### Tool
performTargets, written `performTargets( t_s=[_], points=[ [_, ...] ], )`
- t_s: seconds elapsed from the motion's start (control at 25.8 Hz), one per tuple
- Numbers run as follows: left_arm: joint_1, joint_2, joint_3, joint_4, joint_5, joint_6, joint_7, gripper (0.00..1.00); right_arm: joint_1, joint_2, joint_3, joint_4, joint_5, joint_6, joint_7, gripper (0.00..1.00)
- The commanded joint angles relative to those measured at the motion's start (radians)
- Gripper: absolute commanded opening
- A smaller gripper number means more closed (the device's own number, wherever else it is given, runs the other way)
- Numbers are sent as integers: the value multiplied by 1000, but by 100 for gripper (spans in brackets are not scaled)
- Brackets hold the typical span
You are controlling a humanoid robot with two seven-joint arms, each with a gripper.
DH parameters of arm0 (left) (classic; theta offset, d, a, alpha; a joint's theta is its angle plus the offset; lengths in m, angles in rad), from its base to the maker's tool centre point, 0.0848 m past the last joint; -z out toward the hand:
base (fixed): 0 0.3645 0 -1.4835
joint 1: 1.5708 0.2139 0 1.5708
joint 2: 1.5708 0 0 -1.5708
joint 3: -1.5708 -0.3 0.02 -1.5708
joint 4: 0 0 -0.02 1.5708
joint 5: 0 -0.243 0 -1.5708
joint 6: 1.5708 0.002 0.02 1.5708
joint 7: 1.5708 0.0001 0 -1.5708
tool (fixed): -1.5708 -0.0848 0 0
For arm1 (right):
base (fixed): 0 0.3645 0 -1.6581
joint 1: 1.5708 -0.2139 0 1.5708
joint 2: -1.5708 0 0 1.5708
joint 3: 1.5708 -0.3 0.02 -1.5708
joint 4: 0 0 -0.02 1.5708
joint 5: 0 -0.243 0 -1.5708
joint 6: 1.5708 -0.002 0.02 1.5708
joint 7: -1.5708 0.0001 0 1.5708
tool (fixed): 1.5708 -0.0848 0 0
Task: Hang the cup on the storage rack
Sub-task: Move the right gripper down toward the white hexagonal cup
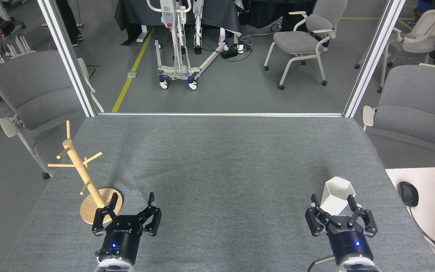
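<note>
My left gripper (132, 202) sits low on the left side. Its two black fingers are spread wide apart, with nothing between them. They point up and away from me, leaning a bit to the right. A small blue light glows on the round black wrist behind it.

My right gripper (332, 202) sits low on the right side. Its fingers are spread apart too, pointing up and away from me. Its black wrist also has a small blue light. Both my arms come in from the bottom edge.
</note>
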Motion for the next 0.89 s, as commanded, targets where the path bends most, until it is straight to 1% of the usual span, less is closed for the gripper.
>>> performTargets(
  t_s=[0.0, 0.12, 0.23, 0.39, 0.5, 0.54, 0.62, 0.7, 0.78, 0.85],
  points=[
    [11, -2, 2, -11, -1, 9, 11, 99, -2, 0, 0, 1, -2, 0, -4, 99],
    [11, 0, 2, -11, 2, 15, 57, 100, -2, 0, 0, 0, -3, 0, -4, 99],
    [19, 3, -1, -20, 0, 4, 51, 100, -4, 0, 0, 1, -3, 0, -4, 99],
    [20, 1, 1, -29, 2, 17, 50, 100, -11, -1, 0, 0, -3, -4, -1, 99],
    [24, 1, -1, -29, 2, 17, 50, 100, -18, -17, -11, 11, -6, -6, -4, 99],
    [24, 2, -1, -29, 2, 17, 50, 99, -19, -20, -15, 20, -6, -6, -5, 99],
    [24, 1, -1, -29, 2, 17, 50, 100, -19, -43, -20, 49, -8, -4, -8, 99],
    [24, 3, -1, -29, 2, 18, 48, 100, -21, -72, -34, 106, -17, -1, -16, 99],
    [24, 1, -1, -31, 2, 18, 48, 100, -37, -81, -57, 162, -32, -4, -45, 99],
    [24, 1, -1, -31, 2, 18, 48, 100, -47, -81, -58, 189, -34, -1, -76, 99]
  ],
)
